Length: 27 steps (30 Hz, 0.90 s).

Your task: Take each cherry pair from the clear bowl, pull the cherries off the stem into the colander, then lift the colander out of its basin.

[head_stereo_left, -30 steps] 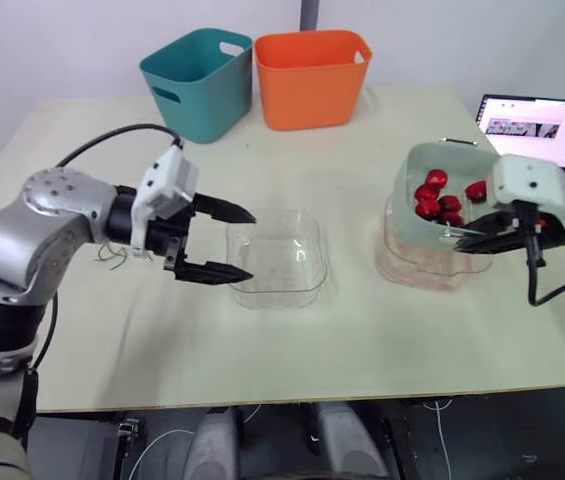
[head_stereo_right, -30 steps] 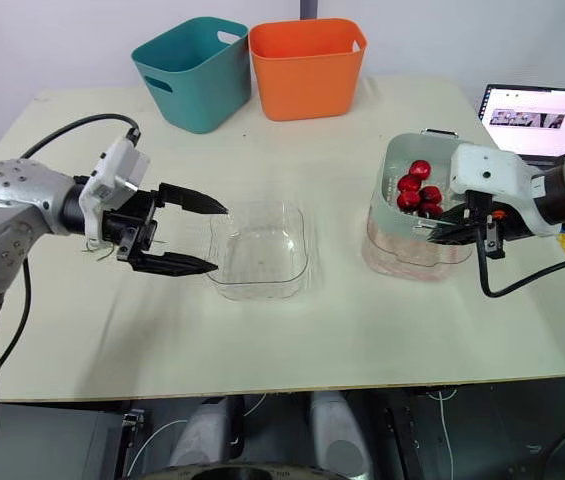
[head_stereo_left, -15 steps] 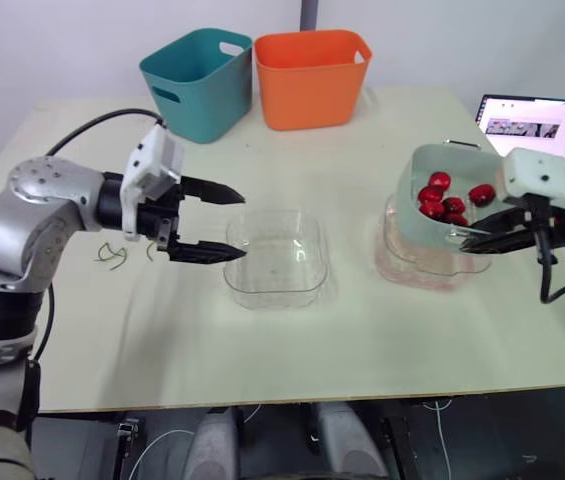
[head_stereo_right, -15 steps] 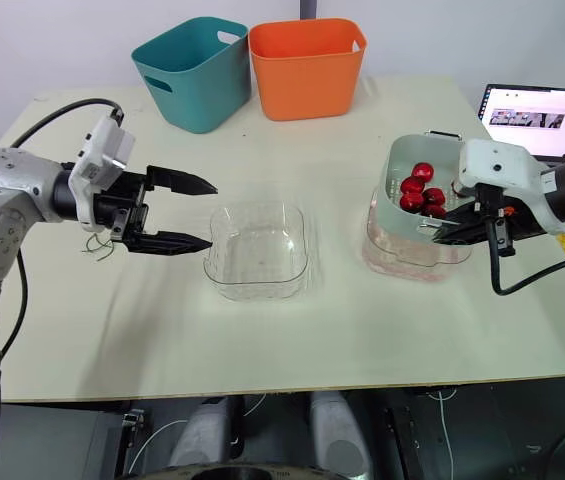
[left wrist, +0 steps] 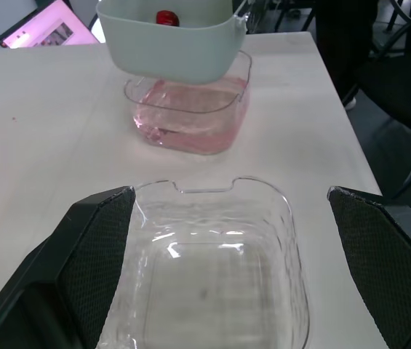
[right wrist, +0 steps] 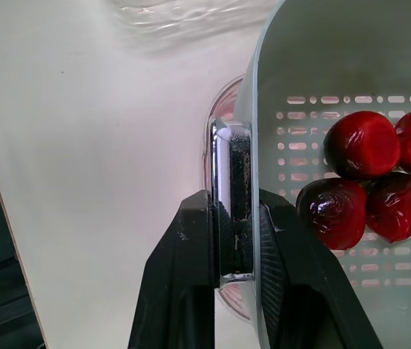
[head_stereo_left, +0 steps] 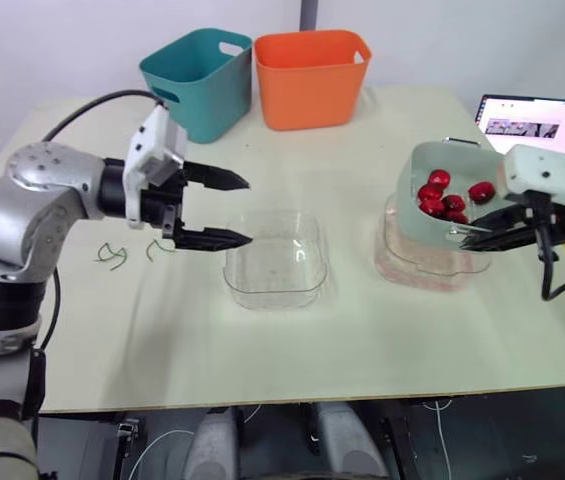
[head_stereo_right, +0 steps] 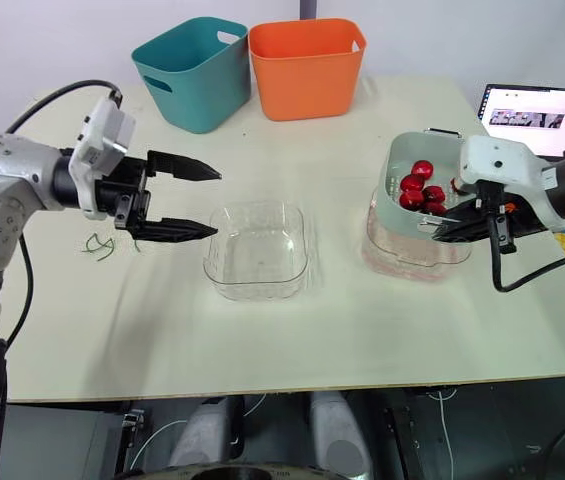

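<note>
Clamping colander handle [right wrist: 232, 207] between right jaws.

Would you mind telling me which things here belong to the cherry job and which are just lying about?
Job: clear bowl, cherries, colander, basin, loose stems, left tool open, right tool shut on the colander's handle.

Lying about: teal bin, orange bin, laptop.
</note>
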Tool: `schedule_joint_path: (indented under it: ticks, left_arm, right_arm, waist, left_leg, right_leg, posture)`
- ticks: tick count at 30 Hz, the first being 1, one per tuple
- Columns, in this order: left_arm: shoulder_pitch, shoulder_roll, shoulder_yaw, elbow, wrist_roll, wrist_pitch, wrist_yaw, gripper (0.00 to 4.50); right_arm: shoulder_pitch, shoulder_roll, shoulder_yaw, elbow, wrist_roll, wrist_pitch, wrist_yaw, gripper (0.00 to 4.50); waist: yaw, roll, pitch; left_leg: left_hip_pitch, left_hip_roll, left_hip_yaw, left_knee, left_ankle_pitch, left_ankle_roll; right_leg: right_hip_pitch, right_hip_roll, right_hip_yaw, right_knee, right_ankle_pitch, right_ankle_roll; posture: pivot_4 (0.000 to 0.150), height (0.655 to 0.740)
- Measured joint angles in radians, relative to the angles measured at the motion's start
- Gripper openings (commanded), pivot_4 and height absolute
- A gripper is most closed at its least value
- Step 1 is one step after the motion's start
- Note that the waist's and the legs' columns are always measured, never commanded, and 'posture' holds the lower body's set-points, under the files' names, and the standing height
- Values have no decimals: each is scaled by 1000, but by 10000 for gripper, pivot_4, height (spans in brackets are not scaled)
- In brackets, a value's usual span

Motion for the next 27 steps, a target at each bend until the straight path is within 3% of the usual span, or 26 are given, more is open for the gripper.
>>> schedule_joint_path:
  ticks: [17, 20, 27]
  left_arm:
    - [49, 21, 63, 145, 72, -107, -7, 45000]
    - [49, 26, 70, 184, 90, -130, -11, 45000]
    - [37, 34, 73, 277, 126, -167, -30, 45000]
  right_arm:
    - [-177, 127, 112, 137, -80, -65, 30, 4262]
    - [-263, 200, 148, 204, -118, -107, 30, 4262]
    - [-503, 488, 270, 551, -261, -307, 0, 4262]
  waist:
    - [-11, 0, 0]
    - [-14, 0, 0]
    - [-11, 0, 0]
  left_leg:
    - [0, 0, 0, 0, 0, 0]
    - [1, 0, 0, 0, 0, 0]
    - [-1, 0, 0, 0, 0, 0]
  right_leg:
    - [-1, 0, 0, 1, 0, 0]
    - [-1, 0, 0, 2, 1, 0]
    - [-2, 0, 0, 3, 2, -2]
  posture:
    - [1500, 7400]
    - [1500, 7400]
    - [1500, 7400]
